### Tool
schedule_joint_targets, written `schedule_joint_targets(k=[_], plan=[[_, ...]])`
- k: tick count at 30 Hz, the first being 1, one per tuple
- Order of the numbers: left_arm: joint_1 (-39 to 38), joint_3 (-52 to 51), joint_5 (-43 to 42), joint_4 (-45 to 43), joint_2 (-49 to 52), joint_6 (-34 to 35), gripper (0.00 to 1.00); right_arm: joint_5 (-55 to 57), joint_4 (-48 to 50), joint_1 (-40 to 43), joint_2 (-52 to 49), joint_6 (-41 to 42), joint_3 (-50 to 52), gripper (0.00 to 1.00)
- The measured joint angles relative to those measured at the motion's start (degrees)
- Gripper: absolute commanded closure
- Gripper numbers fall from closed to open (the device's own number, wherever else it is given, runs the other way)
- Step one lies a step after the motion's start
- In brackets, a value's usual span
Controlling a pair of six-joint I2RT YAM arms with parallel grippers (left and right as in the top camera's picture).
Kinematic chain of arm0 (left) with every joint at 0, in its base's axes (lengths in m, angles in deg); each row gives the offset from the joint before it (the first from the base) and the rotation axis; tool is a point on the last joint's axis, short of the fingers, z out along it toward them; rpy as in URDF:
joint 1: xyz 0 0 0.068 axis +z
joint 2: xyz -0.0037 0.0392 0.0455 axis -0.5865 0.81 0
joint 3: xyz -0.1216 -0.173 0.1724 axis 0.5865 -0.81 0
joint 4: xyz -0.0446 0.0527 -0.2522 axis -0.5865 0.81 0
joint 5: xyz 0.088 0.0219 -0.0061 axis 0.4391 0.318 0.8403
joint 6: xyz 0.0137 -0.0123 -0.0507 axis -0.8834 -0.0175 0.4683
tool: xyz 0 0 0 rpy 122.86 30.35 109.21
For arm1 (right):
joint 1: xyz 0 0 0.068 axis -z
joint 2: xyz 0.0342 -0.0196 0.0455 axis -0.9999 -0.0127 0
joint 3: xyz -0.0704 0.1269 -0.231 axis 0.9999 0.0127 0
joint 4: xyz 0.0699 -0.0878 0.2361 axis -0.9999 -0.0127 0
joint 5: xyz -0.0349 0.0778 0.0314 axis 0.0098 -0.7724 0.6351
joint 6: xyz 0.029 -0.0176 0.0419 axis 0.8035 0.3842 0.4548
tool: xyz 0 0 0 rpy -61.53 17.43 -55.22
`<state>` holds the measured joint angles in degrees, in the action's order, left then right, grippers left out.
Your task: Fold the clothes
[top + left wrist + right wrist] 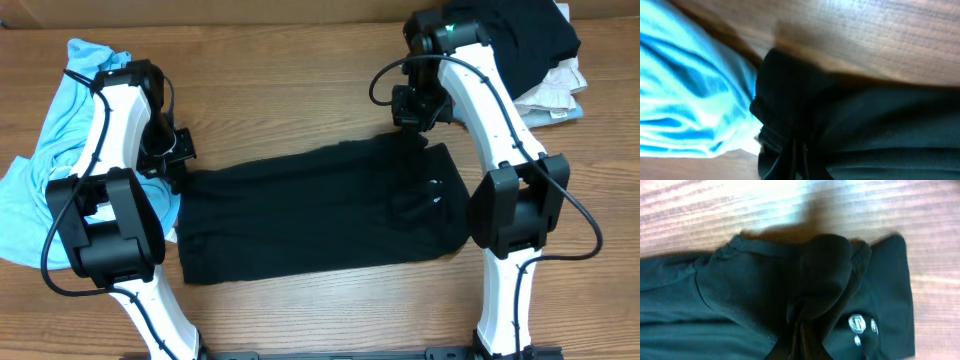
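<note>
The black shirt (320,215) lies across the middle of the wooden table (300,90) as a long, flat band running left to right. Small white logos (857,324) show near its right end. The left gripper (178,160) sits at the band's left edge, just beside a light blue garment (40,170) that spreads over the table's left side. The right gripper (412,128) is at the far right corner of the band, and a pile of folded garments (545,60) sits close behind it. In both wrist views the black cloth rises into a tight ridge that runs down to where the fingers meet. Both pairs of fingers therefore appear clenched on a pinch of shirt, though the dark fingers are hard to tell from the dark cloth. The fabric looks thin, soft and light. It drapes, wrinkles and bunches readily around each pinch, so it will probably not hold any shape by itself and will sag between two held points. It is likely to drag on the wood grain rather than slide freely, and a shallow pinch could slip off or catch only the top layer. The best holds appear to be the edges and corners at the two ends of the band, taken through all layers so that the stack moves as one. On the left, the pinch should avoid the blue cloth touching the shirt's edge, because the two could easily be lifted together.
</note>
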<state>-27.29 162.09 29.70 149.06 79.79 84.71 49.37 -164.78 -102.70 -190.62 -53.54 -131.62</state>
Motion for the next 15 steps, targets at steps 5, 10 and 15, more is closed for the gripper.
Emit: schedule_joint_targets(k=[5, 10, 15], plan=[[0.00, 0.00, 0.00, 5.49, 0.00, -1.03, 0.96, 1.79, -4.52, 0.00, 2.71, 1.33, 0.00, 0.96], [0.00, 0.00, 0.07, 8.39, -0.04, -1.64, 0.96, 2.40, -5.97, 0.00, 3.80, 1.88, 0.00, 0.96], [0.00, -0.11, 0.20, 9.01, -2.56, -1.68, 0.96, 2.45, -5.60, 0.00, 7.19, 1.90, 2.49, 0.96]])
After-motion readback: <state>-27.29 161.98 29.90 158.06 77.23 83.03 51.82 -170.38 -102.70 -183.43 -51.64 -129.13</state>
